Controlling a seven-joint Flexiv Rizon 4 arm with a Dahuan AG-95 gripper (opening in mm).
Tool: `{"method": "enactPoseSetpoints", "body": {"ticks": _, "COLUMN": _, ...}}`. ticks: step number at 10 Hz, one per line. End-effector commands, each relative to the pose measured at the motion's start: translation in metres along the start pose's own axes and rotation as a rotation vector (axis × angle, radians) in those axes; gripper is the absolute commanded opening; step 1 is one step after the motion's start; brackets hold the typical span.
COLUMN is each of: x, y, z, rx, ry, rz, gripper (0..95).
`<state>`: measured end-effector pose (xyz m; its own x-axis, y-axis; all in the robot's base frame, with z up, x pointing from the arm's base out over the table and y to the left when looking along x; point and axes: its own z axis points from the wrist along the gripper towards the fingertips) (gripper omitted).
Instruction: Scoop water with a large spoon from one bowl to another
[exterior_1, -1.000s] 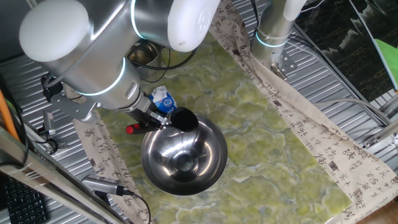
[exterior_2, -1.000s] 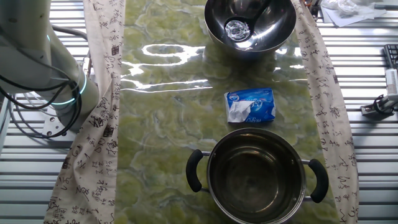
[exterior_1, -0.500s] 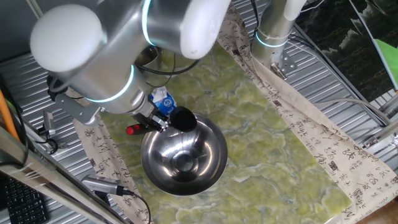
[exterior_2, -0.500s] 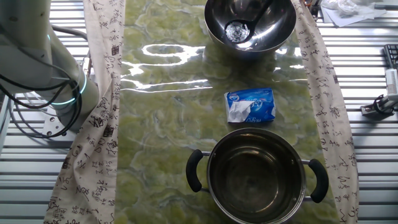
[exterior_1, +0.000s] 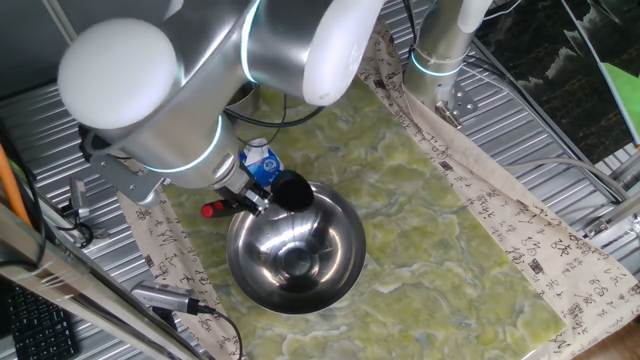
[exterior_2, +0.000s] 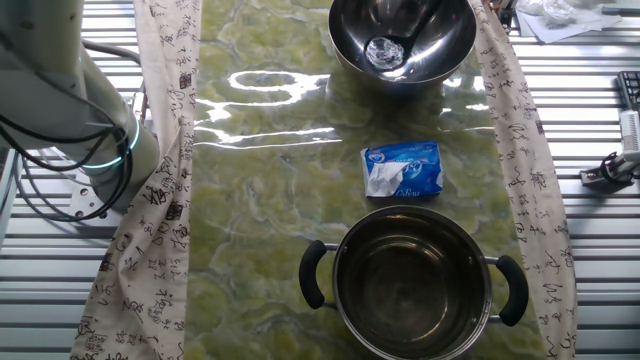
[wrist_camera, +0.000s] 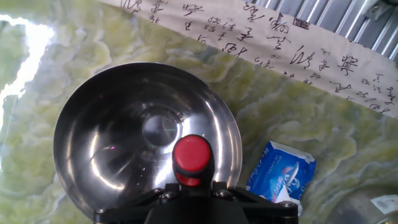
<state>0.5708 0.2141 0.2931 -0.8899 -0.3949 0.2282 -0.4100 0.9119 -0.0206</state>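
A: Where does the large spoon (exterior_1: 262, 203) lie, and how does it look?
B: It is a slim dark utensil whose handle ends in a small round red knob. Its ladle end is held above the steel bowl (exterior_1: 340, 262), and the handle slopes up over the rim. In the other fixed view the ladle end glints above the bowl, possibly with water; the sheen is too faint to be sure.
A: And the gripper (exterior_1: 243, 195)?
B: Its fingers are clamped on the handle just below the red knob, which faces the hand camera.
A: What else stands on the green marbled surface (exterior_2: 260, 180)?
B: A blue-and-white tissue pack (exterior_2: 402, 168) lies between the bowl and a two-handled steel pot (exterior_2: 412, 284).
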Motion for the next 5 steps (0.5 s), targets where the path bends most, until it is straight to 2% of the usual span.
{"method": "enactPoseSetpoints", "body": {"ticks": 1, "x": -0.0012, "y": 0.0058, "z": 0.0017, "rx": 0.006, "ry": -0.004, "rz": 0.025, "gripper": 0.0}}
{"method": "enactPoseSetpoints", "body": {"ticks": 3, "x": -0.0024, "y": 0.0102, "z": 0.0026, "rx": 0.013, "ry": -0.008, "rz": 0.032, "gripper": 0.0}}
{"method": "enactPoseSetpoints", "body": {"ticks": 5, "x": -0.0027, "y": 0.0116, "z": 0.0029, "rx": 0.040, "ry": -0.010, "rz": 0.040, "gripper": 0.0}}
